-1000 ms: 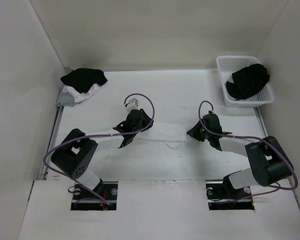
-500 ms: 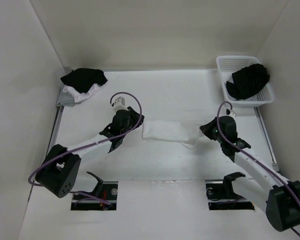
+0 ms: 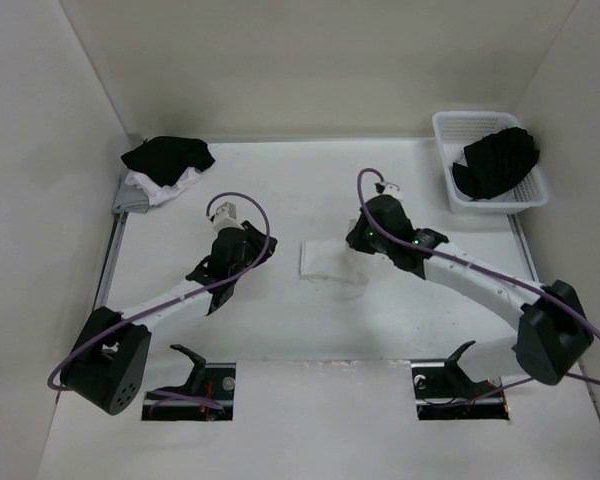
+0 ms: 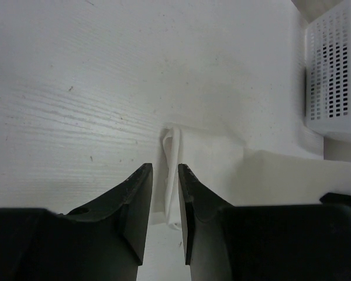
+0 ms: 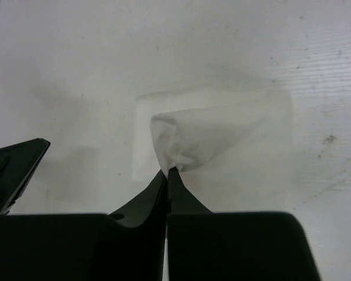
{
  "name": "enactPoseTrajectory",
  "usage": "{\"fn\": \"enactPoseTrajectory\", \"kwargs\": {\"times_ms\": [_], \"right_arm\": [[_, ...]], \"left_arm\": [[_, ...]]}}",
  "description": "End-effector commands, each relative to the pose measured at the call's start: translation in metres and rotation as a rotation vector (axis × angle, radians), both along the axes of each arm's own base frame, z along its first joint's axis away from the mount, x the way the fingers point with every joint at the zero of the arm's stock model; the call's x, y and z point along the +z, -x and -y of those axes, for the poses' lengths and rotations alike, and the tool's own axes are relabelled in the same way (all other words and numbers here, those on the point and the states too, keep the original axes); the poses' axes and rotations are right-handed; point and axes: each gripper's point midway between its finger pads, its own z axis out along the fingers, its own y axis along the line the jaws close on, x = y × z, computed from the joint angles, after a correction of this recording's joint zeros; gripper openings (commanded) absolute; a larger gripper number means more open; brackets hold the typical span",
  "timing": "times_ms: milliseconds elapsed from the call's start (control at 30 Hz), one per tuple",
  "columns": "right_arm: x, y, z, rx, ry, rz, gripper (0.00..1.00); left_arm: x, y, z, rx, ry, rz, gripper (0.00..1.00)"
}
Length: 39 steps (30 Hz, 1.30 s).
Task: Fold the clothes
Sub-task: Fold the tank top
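**A:** The tank top (image 3: pixel 325 262) lies mid-table as a small white packet, doubled over on itself.

**B:** And the right gripper (image 5: pixel 168 171) has it! The jaws are squeezed together on a pinch of fabric at the packet's 3 o'clock side. The pinch rises in a little peak above the layer lying flat.

**A:** The left gripper (image 4: pixel 164 168) sits off at the packet's 9 o'clock, near it but not touching. Its jaws are parted by a narrow slit and there's nothing in them.

**B:** How do you expect this cloth to handle?

**A:** It looks thin, soft and very light. It droops straight off that pinch, so there's no stiffness to help. I'd expect a carried edge to sag and drag, and the layers may slide apart.

**B:** So where would you take hold?

**A:** Out at an edge or corner, pinching through every layer. The folded edge at 9 o'clock, facing the left gripper, looks the likeliest spot. I can't make out the straps from here.

**B:** The white basket (image 3: pixel 445 160) at 2 o'clock and the dark pile (image 3: pixel 165 160) at 10 o'clock are both well apart from it.
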Motion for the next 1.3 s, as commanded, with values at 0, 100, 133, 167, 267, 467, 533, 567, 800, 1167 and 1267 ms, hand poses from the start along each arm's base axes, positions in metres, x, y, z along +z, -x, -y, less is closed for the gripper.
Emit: {"fn": "enactPoseTrajectory", "kwargs": {"times_ms": [0, 100, 133, 167, 267, 467, 533, 567, 800, 1167, 1267], "right_arm": [[0.008, -0.008, -0.030, 0.040, 0.029, 0.001, 0.02], [-0.001, -0.012, -0.062, 0.079, 0.044, -0.030, 0.01], [-0.005, -0.013, -0.070, 0.088, 0.049, -0.039, 0.01], [-0.011, -0.015, -0.081, 0.104, 0.053, -0.054, 0.01], [-0.028, -0.016, -0.113, 0.143, 0.067, -0.085, 0.04], [-0.018, -0.009, -0.141, 0.183, 0.032, -0.052, 0.39], [0.003, -0.004, -0.136, 0.185, -0.010, -0.007, 0.43], [0.015, -0.001, -0.131, 0.187, -0.035, 0.022, 0.44], [0.045, 0.010, -0.045, 0.092, -0.133, 0.216, 0.16], [0.004, -0.001, 0.097, -0.263, -0.221, 0.371, 0.40], [0.000, -0.012, 0.110, -0.312, -0.228, 0.399, 0.60]], "left_arm": [[0.010, 0.000, -0.005, -0.002, 0.037, 0.034, 0.24], [0.008, 0.000, -0.012, 0.007, 0.043, 0.033, 0.24], [0.008, 0.000, -0.014, 0.012, 0.045, 0.035, 0.24], [0.008, 0.000, -0.016, 0.017, 0.047, 0.038, 0.24], [0.006, -0.001, -0.023, 0.028, 0.045, 0.037, 0.26], [0.008, -0.002, -0.025, 0.019, 0.035, 0.044, 0.38], [0.014, -0.003, -0.021, 0.011, 0.031, 0.057, 0.39], [0.017, -0.004, -0.019, 0.006, 0.031, 0.065, 0.39], [0.029, -0.008, 0.000, -0.019, -0.028, 0.102, 0.43], [0.010, -0.018, -0.007, 0.006, -0.098, 0.045, 0.60], [-0.008, -0.017, -0.030, 0.061, -0.116, -0.009, 0.62]]}}
